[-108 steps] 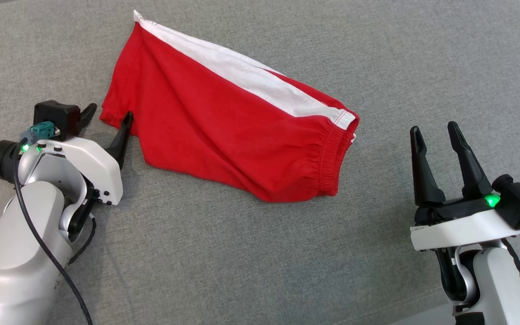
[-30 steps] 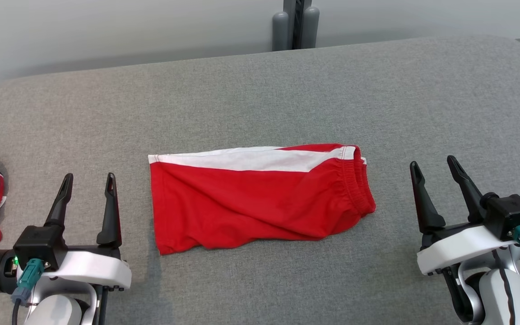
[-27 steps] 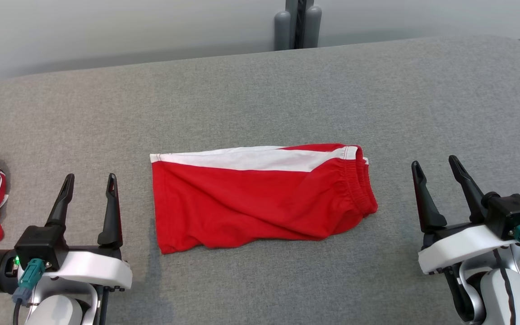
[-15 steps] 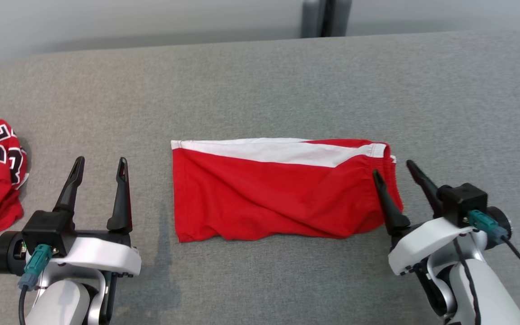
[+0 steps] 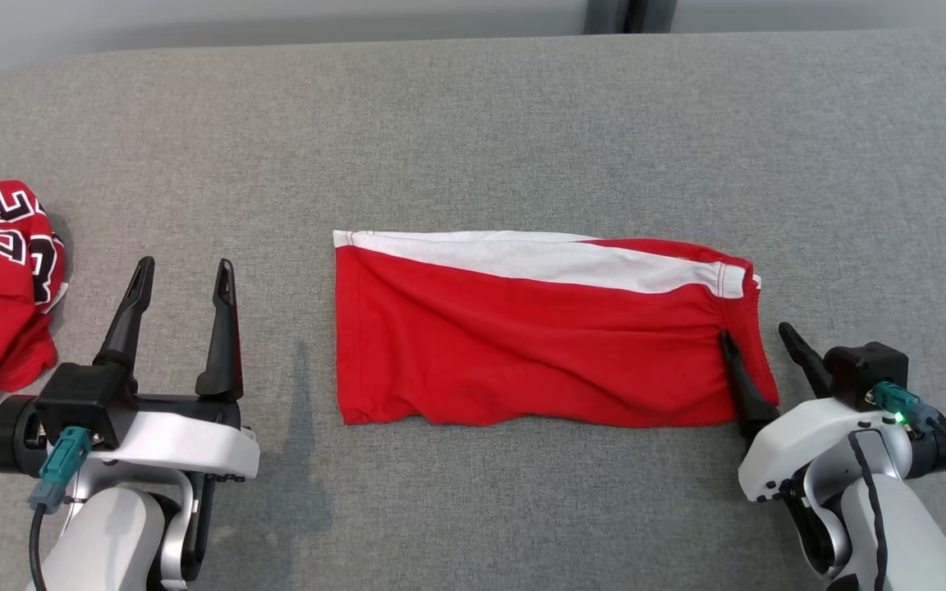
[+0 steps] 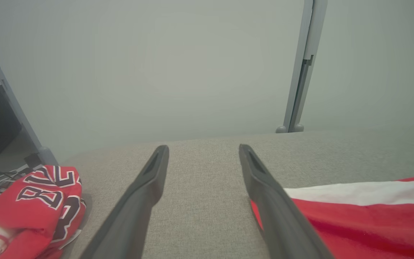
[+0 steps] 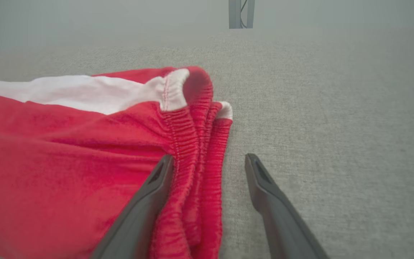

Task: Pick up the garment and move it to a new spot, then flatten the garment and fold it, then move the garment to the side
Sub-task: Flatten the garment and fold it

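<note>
The right pincer (image 5: 754, 331), wide, has slid in to straddle the waistband (image 7: 196, 144) of the shorts (image 5: 539, 345), which lie apparently folded mid-way across the counter (image 5: 473, 123); the left pincer (image 5: 185, 263) waits wide, apart; the sideways move looks imminent.

My right gripper (image 5: 754, 332), a second ago higher up at the edge of the red shorts (image 5: 539, 345), now straddles their elastic waistband (image 7: 196, 144) with jaws wide, one finger over the cloth. My left gripper (image 5: 185, 264), earlier at the leg hem (image 5: 340, 328), now stands apart from it.
</note>
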You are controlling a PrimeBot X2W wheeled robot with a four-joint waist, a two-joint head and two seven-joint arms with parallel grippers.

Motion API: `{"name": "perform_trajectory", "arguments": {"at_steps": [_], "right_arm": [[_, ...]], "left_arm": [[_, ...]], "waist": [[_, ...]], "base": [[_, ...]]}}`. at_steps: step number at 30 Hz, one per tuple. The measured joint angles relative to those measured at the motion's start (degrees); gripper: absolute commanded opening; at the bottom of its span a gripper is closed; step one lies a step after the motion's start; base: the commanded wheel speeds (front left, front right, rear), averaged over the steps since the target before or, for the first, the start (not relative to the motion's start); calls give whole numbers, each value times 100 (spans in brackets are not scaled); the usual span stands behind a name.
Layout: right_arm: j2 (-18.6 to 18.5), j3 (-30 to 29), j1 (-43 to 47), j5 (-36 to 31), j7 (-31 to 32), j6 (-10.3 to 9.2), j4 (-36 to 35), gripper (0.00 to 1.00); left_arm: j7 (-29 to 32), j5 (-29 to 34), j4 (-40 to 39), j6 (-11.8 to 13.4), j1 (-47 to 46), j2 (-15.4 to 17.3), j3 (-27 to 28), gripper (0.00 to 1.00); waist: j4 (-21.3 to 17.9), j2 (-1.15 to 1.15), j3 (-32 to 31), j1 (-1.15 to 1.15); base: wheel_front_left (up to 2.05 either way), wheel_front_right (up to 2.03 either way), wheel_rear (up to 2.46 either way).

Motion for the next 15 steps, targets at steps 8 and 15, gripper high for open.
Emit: {"name": "perform_trajectory", "arguments": {"at_steps": [8, 15], "right_arm": [[-1, 141, -144, 250, -94, 0, 441, 70], [0, 393, -257, 634, -176, 0, 660, 0]], "left_arm": [[-34, -9, 1, -37, -30, -19, 26, 100], [-52, -43, 33, -49, -28, -44, 21, 100]], "waist": [[31, 0, 10, 0], [26, 0, -37, 0]], "base": [[0, 0, 0], [0, 0, 0]]}}
